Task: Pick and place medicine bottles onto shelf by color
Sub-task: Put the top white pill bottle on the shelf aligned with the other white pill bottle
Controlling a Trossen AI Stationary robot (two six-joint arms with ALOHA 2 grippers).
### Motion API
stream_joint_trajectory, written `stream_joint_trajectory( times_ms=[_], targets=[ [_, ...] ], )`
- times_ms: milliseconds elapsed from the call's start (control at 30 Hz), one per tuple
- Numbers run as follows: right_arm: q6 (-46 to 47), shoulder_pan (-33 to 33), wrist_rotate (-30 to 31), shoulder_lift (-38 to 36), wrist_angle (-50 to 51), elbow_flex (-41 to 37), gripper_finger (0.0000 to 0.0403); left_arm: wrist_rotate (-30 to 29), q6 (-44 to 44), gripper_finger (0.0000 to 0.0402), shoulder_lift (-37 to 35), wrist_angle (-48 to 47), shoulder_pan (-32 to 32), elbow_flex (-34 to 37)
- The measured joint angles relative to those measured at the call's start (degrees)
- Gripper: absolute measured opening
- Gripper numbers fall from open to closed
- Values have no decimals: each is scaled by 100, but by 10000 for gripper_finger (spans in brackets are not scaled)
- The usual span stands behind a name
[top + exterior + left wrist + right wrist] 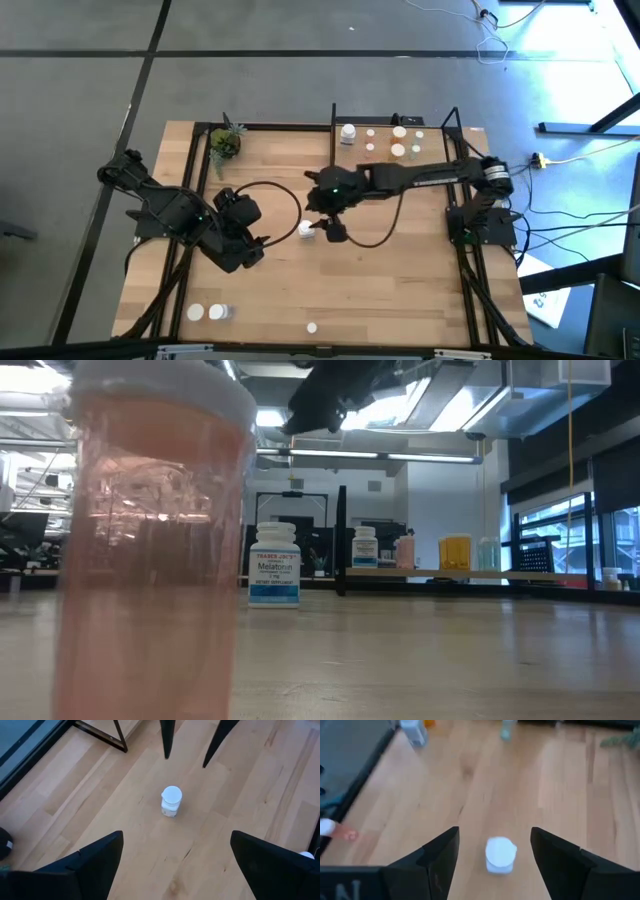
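Observation:
A white medicine bottle (306, 229) with a white cap stands upright on its base in the middle of the table. My right gripper (494, 832) hovers over it, open. In the right wrist view the bottle (500, 854) shows between the two fingers, apart from both. My left gripper (177, 835) waits open to the left of the bottle (171, 801), with nothing between its fingers. The shelf (385, 140) at the far right of the table carries several bottles, white, pink, orange and pale green (455, 552).
A green plant (225, 143) stands at the far left corner. Two white bottles (207, 312) stand near the front left edge. A pink bottle (150, 540) stands near the front edge, right before the low camera. A black cable (290, 200) loops over the table's middle.

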State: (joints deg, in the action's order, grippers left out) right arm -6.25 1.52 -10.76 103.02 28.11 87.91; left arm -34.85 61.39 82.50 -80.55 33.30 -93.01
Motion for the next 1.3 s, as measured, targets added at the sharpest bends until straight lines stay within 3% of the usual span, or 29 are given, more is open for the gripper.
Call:
stream_joint_trajectory(
  times_ms=[400,1300],
  targets=[
    [-18,66,356,892,1381,1144,248,0,-4,363,0,0,36,0],
    [-326,63,362,1675,952,1137,248,2,-46,363,0,10,139,7]
  ],
)
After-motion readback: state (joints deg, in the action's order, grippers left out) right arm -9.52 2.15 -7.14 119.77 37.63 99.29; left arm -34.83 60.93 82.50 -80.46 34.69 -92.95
